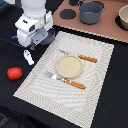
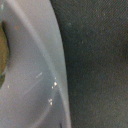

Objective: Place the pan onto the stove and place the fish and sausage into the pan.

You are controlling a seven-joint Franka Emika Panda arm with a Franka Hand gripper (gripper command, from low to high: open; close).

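My gripper (image 1: 36, 41) hangs low over the dark table at the exterior view's upper left, and its jaws are hidden under the white hand. The wrist view's left half is filled by a pale blue-grey curved rim (image 2: 35, 75), seemingly the pan, very close. In the exterior view the pan is partly hidden behind the hand. The white fish (image 1: 28, 57) lies just in front of the gripper. The red tomato (image 1: 14, 73) lies further forward, to the exterior view's left. The pinkish-brown stove (image 1: 107, 27) lies at the back right.
A grey pot (image 1: 91, 12) stands on the stove, with a dark burner disc (image 1: 67, 14) beside it. A pale bowl (image 1: 123, 18) sits at the far right. A striped placemat (image 1: 100, 65) holds a tan plate (image 1: 69, 66), a knife (image 1: 80, 57) and a fork (image 1: 65, 80).
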